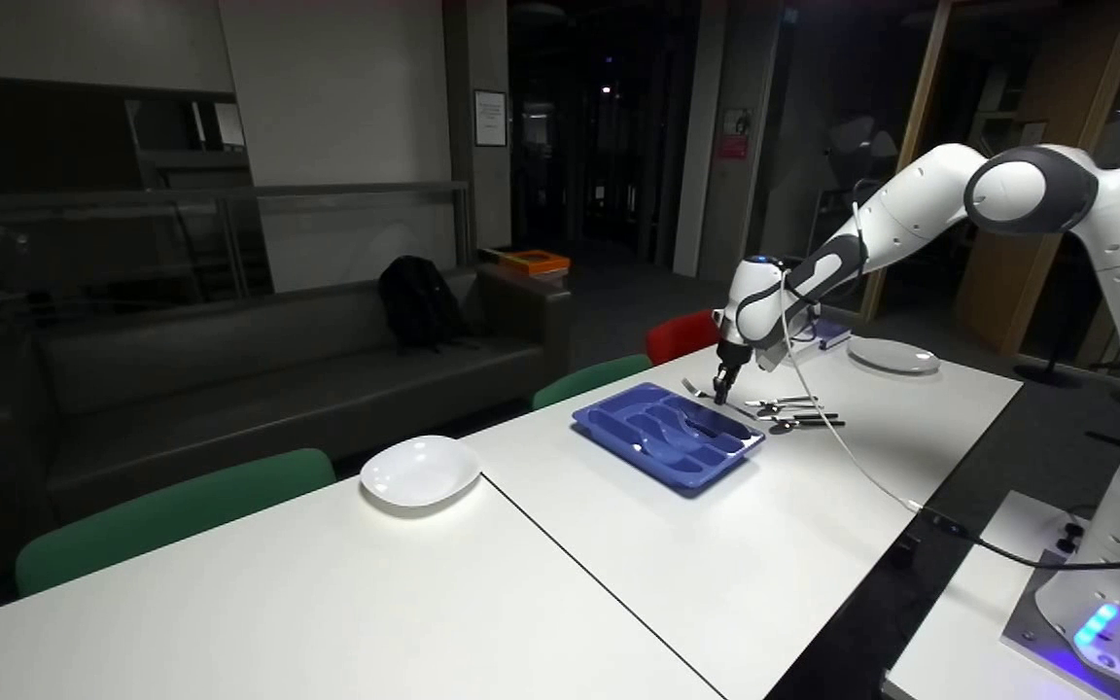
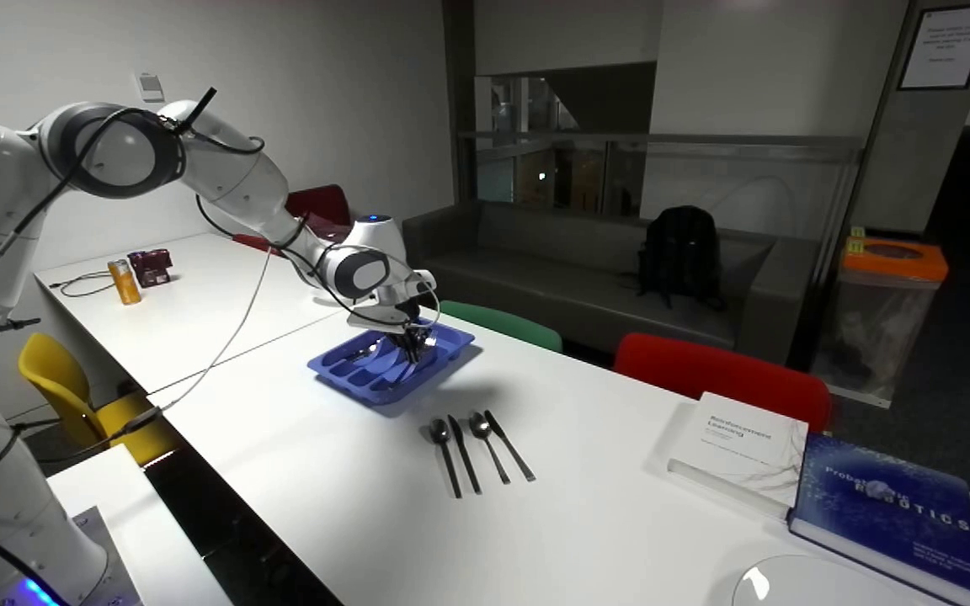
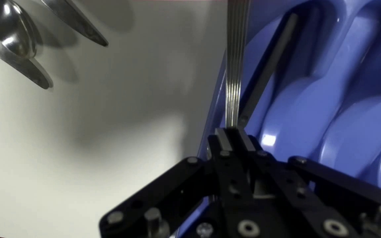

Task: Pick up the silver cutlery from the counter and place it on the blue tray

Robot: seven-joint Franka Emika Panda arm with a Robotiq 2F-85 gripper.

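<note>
Pinched a fork [image 3: 235,64] between the fingers [image 3: 223,139] over the edge of the blue tray [image 3: 296,122], but askew, so perhaps risked dropping it half outside, with spoons [image 2: 439,432] and knives [image 2: 464,454] on the worktop [image 2: 620,471].

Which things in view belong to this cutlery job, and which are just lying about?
For the job:
black gripper, shut on a silver metal fork
two silver metal spoons
two slim silver knives
shallow rectangular blue tray, dark-grey utensil inside
long white table

Just lying about:
two white rounded plates
thick white book
blue hardback book
orange cylindrical can
black backpack
</note>
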